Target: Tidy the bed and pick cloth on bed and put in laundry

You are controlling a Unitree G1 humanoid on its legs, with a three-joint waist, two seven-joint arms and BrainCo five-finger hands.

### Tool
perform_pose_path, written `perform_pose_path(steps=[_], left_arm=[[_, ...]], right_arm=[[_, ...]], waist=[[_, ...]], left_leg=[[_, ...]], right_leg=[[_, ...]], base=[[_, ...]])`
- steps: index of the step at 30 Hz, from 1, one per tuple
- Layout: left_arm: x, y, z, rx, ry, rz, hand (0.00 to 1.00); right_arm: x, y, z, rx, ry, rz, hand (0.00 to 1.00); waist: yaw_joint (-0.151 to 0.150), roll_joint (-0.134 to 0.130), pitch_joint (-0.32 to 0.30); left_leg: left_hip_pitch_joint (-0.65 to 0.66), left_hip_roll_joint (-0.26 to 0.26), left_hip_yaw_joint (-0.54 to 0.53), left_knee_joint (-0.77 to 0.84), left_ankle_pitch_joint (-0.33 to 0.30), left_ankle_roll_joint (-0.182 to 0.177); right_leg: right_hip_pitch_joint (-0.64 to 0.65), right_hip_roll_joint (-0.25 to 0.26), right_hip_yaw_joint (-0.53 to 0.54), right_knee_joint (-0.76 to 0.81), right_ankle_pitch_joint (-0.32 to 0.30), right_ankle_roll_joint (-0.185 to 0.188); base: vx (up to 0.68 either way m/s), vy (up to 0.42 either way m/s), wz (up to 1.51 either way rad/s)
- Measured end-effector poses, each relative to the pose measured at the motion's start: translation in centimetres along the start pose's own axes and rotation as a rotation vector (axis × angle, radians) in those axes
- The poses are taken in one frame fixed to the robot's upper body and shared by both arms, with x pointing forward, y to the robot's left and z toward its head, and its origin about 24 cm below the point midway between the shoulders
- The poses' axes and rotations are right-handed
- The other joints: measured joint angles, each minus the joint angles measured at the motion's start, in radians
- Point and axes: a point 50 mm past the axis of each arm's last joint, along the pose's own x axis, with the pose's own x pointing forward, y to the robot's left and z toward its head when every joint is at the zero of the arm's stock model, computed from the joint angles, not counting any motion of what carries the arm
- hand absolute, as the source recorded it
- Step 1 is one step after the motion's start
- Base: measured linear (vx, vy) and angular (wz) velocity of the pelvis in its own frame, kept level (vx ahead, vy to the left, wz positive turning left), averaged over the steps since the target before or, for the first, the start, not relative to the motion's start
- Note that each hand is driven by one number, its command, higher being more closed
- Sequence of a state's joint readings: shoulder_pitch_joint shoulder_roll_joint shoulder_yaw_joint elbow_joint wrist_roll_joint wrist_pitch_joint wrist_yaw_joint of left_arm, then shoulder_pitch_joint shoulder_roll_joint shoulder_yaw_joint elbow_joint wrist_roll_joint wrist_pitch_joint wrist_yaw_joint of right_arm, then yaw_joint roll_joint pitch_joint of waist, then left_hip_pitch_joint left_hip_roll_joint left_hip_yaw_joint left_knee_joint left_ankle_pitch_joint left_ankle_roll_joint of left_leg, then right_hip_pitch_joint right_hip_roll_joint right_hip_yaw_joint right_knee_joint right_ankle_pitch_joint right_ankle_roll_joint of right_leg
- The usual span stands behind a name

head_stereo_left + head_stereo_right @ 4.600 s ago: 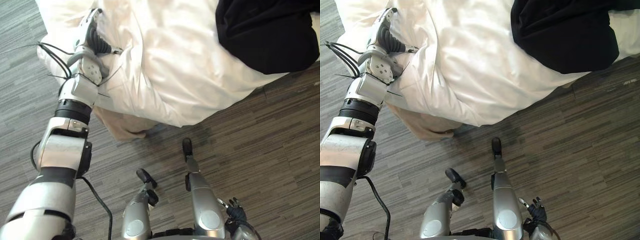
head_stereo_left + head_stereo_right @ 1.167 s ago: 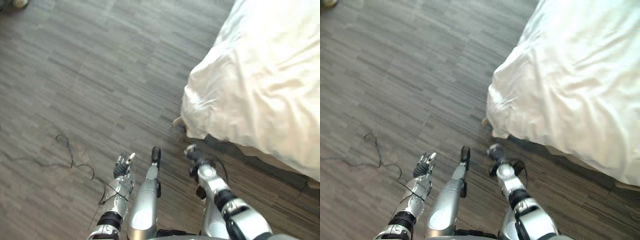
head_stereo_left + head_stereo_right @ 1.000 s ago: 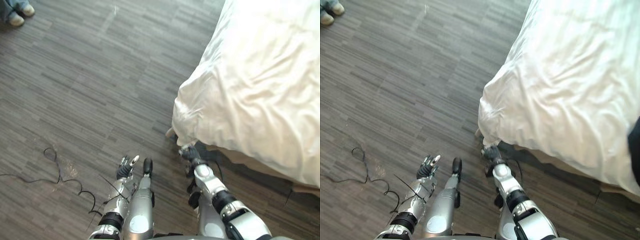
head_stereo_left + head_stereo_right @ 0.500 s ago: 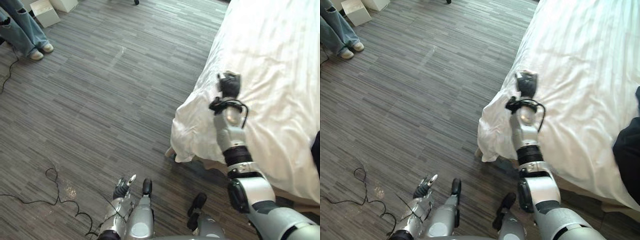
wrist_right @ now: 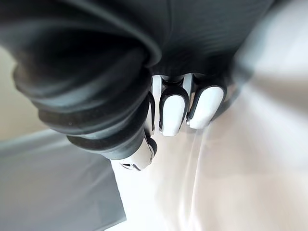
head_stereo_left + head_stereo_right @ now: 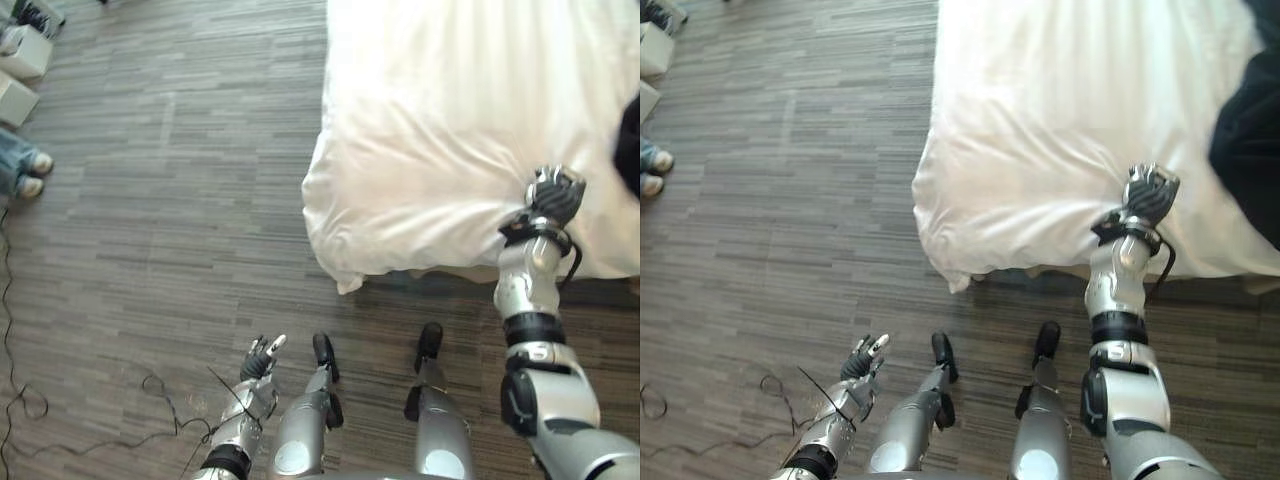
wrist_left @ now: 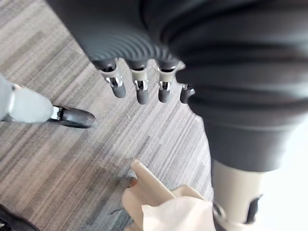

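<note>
At the far left you have a person's shoes (image 6: pixel 22 175) on the floor (image 6: pixel 170 200), with boxes (image 6: pixel 20 55) beyond them. Your left hand (image 6: pixel 260 358) hangs low over the floor, its fingers (image 7: pixel 140 91) straight and loosely spread, holding nothing. It is well apart from the bed (image 6: pixel 480 50), which a white duvet (image 6: pixel 400 190) covers, one corner drooping toward the floor. Your right hand (image 6: pixel 553 195) sits on the duvet near the bed's near edge; you cannot tell whether it grips the fabric. The dark cloth (image 6: pixel 1252 110) lies on the duvet at the far right, near that hand but apart from it.
</note>
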State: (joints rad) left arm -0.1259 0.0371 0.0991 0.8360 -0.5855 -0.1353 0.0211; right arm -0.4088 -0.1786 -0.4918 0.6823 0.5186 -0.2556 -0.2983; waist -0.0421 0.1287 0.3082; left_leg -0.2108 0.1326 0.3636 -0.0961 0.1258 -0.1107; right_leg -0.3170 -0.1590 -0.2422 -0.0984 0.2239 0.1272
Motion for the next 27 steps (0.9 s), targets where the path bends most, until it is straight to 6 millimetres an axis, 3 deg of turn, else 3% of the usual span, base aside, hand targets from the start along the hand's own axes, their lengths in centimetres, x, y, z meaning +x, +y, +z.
perform_pose_path(steps=[1,4,8,10,12,14,16,17,18,20,22,24,26,27], left_arm=[[0.1,0.0,0.1,-0.010,-0.005,0.004,0.00],[-0.1,0.9,0.1,-0.062,-0.014,0.048,0.00],[-0.6,2.0,-0.5,-0.057,0.002,0.080,0.00],[-0.7,2.2,-0.7,-0.027,0.008,0.082,0.00],[-0.8,2.4,-1.0,-0.002,0.018,0.091,0.00],[-2.2,4.5,-2.8,0.006,0.072,0.156,0.00],[-3.6,6.2,-4.3,0.011,0.116,0.208,0.00],[-4.4,7.4,-5.0,0.003,0.133,0.247,0.00],[-5.0,8.3,-5.3,0.004,0.144,0.279,0.00],[-5.5,8.9,-5.8,0.011,0.163,0.302,0.00],[-5.7,9.2,-6.2,0.045,0.193,0.306,0.00],[-5.2,8.9,-5.7,0.104,0.185,0.282,0.00],[-4.8,9.1,-4.9,0.180,0.175,0.275,0.00],[-4.6,9.2,-4.4,0.218,0.166,0.270,0.00]], right_arm=[[-0.4,-2.2,-1.3,-0.024,0.058,-0.064,0.00],[-4.7,-11.5,-5.7,-0.144,0.272,-0.282,0.00],[-7.8,-15.8,-6.8,-0.346,0.370,-0.296,0.00],[-8.7,-16.6,-7.3,-0.410,0.408,-0.267,0.00],[-9.1,-16.3,-8.0,-0.450,0.450,-0.215,0.00],[-9.4,-15.2,-9.0,-0.509,0.488,-0.114,0.00],[-9.5,-14.9,-9.3,-0.529,0.504,-0.081,0.00],[-9.6,-15.2,-9.5,-0.532,0.528,-0.077,0.00],[-10.0,-15.8,-9.9,-0.543,0.561,-0.091,0.00],[-10.7,-16.9,-10.0,-0.562,0.593,-0.116,0.00],[-12.2,-18.4,-10.3,-0.582,0.647,-0.125,0.00],[-12.8,-17.9,-10.8,-0.565,0.661,-0.093,0.00],[-12.6,-15.2,-11.1,-0.550,0.627,0.010,0.00],[-12.3,-12.9,-10.9,-0.534,0.578,0.094,0.00]], waist=[[-0.001,-0.001,0.000],[-0.036,-0.003,-0.002],[-0.079,-0.003,-0.017],[-0.090,-0.005,-0.037],[-0.086,-0.022,-0.044],[-0.073,-0.037,-0.053],[-0.051,-0.036,-0.067],[-0.044,-0.030,-0.079],[-0.047,-0.048,-0.087],[-0.057,-0.056,-0.094],[-0.057,-0.070,-0.114],[-0.052,-0.079,-0.116],[-0.032,-0.113,-0.111],[-0.012,-0.148,-0.104]], left_leg=[[0.009,0.001,0.011,0.000,-0.007,-0.003],[0.075,0.009,0.108,0.001,-0.040,-0.013],[0.233,0.028,0.275,0.002,-0.105,-0.050],[0.283,0.033,0.327,0.017,-0.131,-0.057],[0.290,0.062,0.293,0.141,-0.193,-0.059],[0.239,0.097,0.050,0.401,-0.307,-0.013],[0.225,0.084,-0.141,0.494,-0.351,-0.034],[0.226,0.053,-0.255,0.535,-0.362,-0.044],[0.235,0.026,-0.294,0.552,-0.366,-0.036],[0.264,0.007,-0.315,0.548,-0.393,0.004],[0.317,0.003,-0.301,0.488,-0.468,-0.015],[0.354,0.002,-0.246,0.425,-0.524,-0.027],[0.394,-0.023,-0.136,0.333,-0.542,-0.015],[0.405,-0.059,-0.069,0.290,-0.520,0.023]], right_leg=[[0.000,0.002,0.010,0.000,0.000,-0.001],[0.003,0.021,0.092,0.000,0.004,-0.002],[0.053,0.071,0.247,0.001,0.000,-0.004],[0.072,0.094,0.303,0.001,-0.007,-0.005],[0.078,0.108,0.368,0.033,-0.027,-0.001],[0.063,0.145,0.495,0.104,-0.074,0.005],[0.039,0.188,0.581,0.135,-0.085,0.016],[0.025,0.209,0.636,0.154,-0.089,0.022],[0.012,0.209,0.676,0.170,-0.091,0.026],[0.012,0.217,0.703,0.187,-0.094,0.038],[0.000,0.247,0.741,0.194,-0.069,0.045],[-0.021,0.260,0.744,0.191,-0.016,0.039],[-0.074,0.259,0.633,0.197,0.086,-0.027],[-0.092,0.240,0.467,0.156,0.188,-0.153]], base=[[0.09,0.004,-0.50],[0.17,0.005,-0.86],[0.21,0.009,-1.33],[0.15,-0.014,-0.99],[0.10,-0.098,-1.03],[0.03,-0.113,-1.59],[-0.03,0.088,-1.65],[-0.02,0.166,-1.61],[-0.01,0.143,-1.41],[-0.06,0.164,-0.70],[-0.11,0.244,-0.62],[-0.16,0.159,-0.65],[-0.25,0.098,-0.99],[-0.33,0.006,-1.27]])
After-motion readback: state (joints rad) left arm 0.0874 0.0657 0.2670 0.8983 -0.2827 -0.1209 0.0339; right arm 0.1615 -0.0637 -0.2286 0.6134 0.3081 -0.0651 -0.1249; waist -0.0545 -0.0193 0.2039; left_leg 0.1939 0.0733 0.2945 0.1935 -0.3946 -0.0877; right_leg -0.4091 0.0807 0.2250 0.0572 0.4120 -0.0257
